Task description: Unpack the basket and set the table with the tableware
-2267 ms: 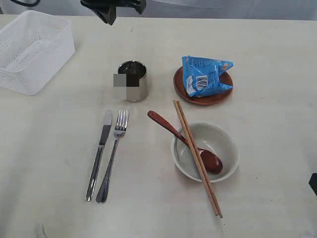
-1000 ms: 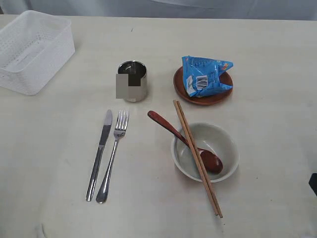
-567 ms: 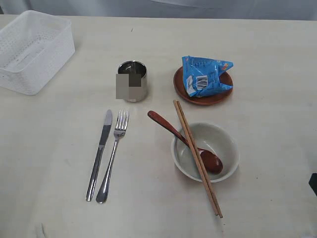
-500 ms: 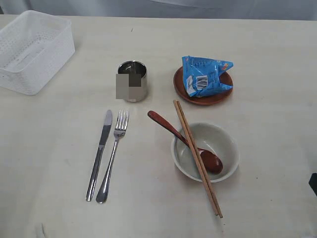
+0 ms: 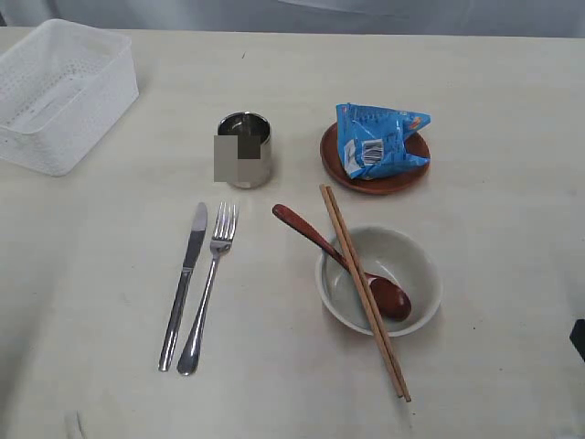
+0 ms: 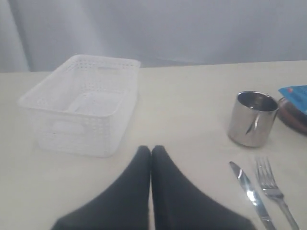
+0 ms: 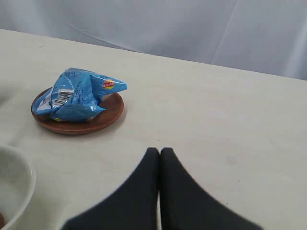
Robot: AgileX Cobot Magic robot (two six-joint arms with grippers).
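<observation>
Both the left gripper and right gripper are seen with fingertips pressed together, nothing held. The basket is placed far left on the table; knife, fork, cup, plate and bowl are laid out to its right, chopsticks apparently resting across the bowl's rim.

- The left pincer is closed. Its two black fingers meet along their inner edges, with the tips level and touching.
- These fingers taper from a wide base to narrow rounded tips, so together they form a single wedge.
- The right pincer is closed in the same way. Its black fingers press together with only a thin seam between them.
- Each pincer points forward over the tabletop; how high above it cannot be told.
</observation>
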